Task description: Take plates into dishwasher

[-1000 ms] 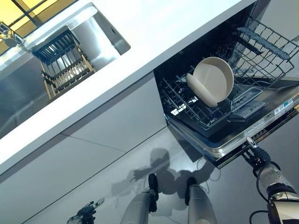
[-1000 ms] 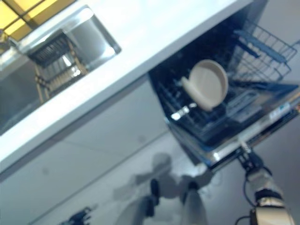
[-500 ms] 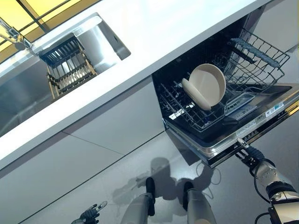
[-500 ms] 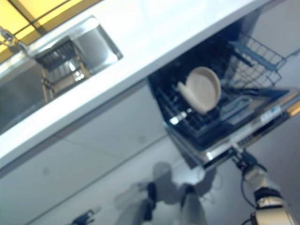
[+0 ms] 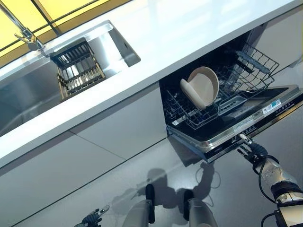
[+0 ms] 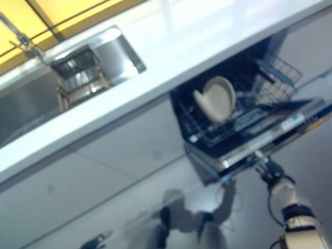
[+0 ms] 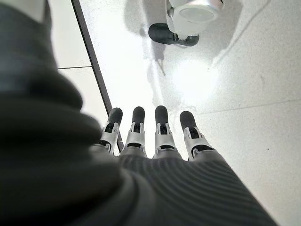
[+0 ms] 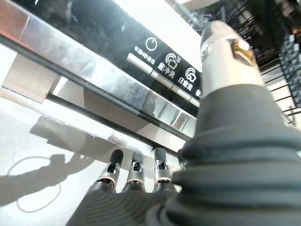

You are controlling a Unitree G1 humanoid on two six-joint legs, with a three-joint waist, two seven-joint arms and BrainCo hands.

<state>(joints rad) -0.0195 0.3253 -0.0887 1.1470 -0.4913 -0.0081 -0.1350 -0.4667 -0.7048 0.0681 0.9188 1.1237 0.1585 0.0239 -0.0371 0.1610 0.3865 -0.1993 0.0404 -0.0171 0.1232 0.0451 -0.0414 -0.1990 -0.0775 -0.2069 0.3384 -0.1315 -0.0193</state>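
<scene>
Two cream plates stand on edge in the lower rack of the open dishwasher, the smaller one in front. The door hangs open and low. My right hand is at the door's front edge. In the right wrist view its fingers lie straight under the edge and its thumb reaches up over the control panel. It holds no plate. My left hand hangs low at the left over the floor, its fingers straight and empty.
A white counter runs above the dishwasher. A steel sink at the left holds a dish rack, with a faucet behind it. The wire basketwork sits to the right of the plates. Grey cabinet fronts stand left of the dishwasher.
The whole picture has shifted, so the camera moved. My right hand stays at the door's front edge. The plates keep their place in the rack. The left hand still hangs low.
</scene>
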